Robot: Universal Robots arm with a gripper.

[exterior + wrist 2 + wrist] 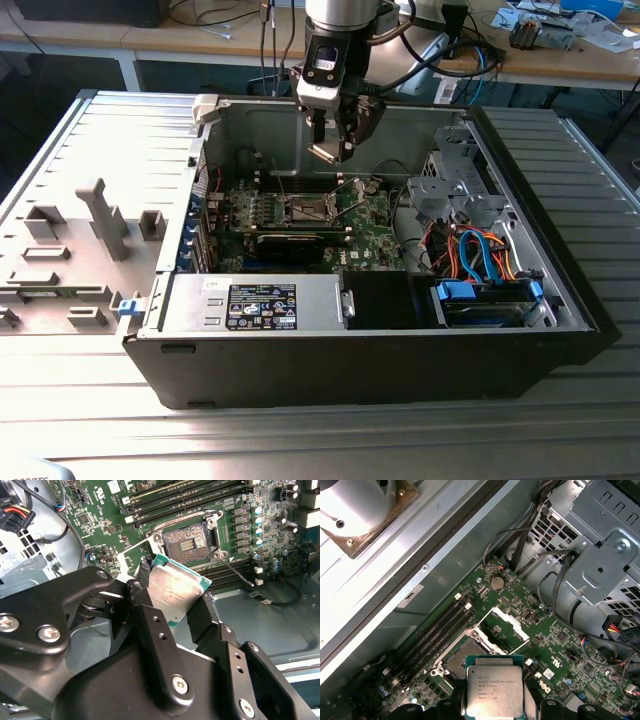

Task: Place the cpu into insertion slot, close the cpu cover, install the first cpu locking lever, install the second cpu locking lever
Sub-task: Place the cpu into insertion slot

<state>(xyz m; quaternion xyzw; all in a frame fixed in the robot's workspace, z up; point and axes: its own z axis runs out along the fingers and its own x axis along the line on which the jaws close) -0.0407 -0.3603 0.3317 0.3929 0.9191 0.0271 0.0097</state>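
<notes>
Even indoor light, soft shadows, sheen on cpu (172, 592)

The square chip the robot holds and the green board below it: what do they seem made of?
The small square silvery-topped chip looks like dull brushed metal on top, with a teal laminate-like rim. The flat green circuit board appears to be glossy coated laminate carrying soldered parts.
</notes>
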